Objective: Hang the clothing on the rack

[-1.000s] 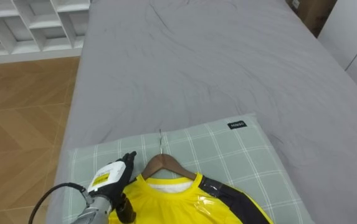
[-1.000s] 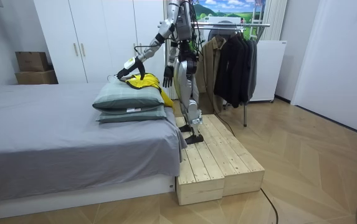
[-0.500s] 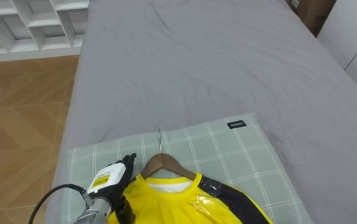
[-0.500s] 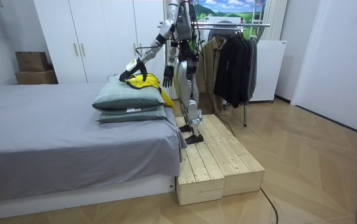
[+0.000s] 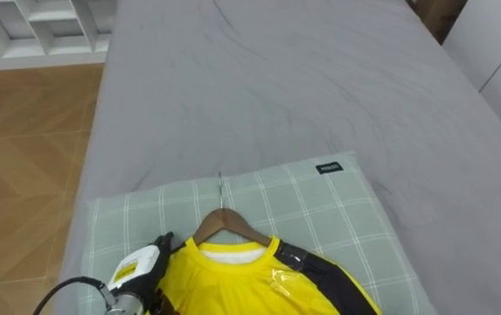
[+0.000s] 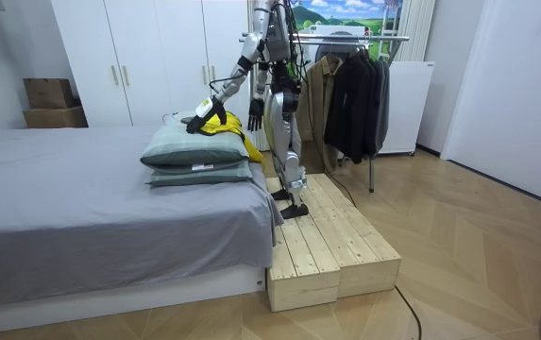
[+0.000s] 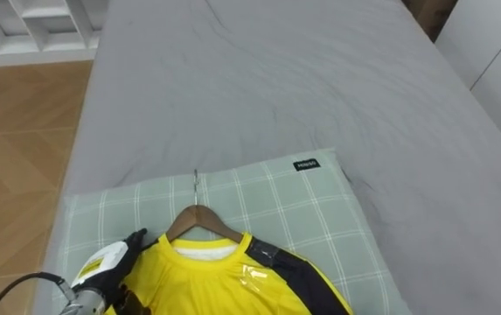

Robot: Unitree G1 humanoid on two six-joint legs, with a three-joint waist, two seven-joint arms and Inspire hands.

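Note:
A yellow shirt (image 5: 233,284) with black sleeves sits on a wooden hanger (image 5: 224,225) and lies flat on a green checked pillow (image 5: 320,210) at the near end of the bed. The hanger's metal hook (image 5: 220,187) points away from me along the pillow. My left hand (image 5: 135,269) rests at the shirt's left shoulder, back upward, its fingers hidden at the cloth's edge. In the room view that left hand (image 6: 199,119) lies low on the shirt (image 6: 225,123), and my right hand (image 6: 254,114) hangs by my side with relaxed fingers.
The grey bed (image 5: 276,79) stretches ahead, with wood floor and a white shelf unit (image 5: 40,26) to its left. I stand on a wooden platform (image 6: 327,236) at the bed's end. Behind me is a clothes rack (image 6: 360,38) holding dark coats (image 6: 350,94).
My left hand has come down from above the pillow onto the shirt's shoulder. The eye view has shifted slightly; shirt and hanger lie as before.

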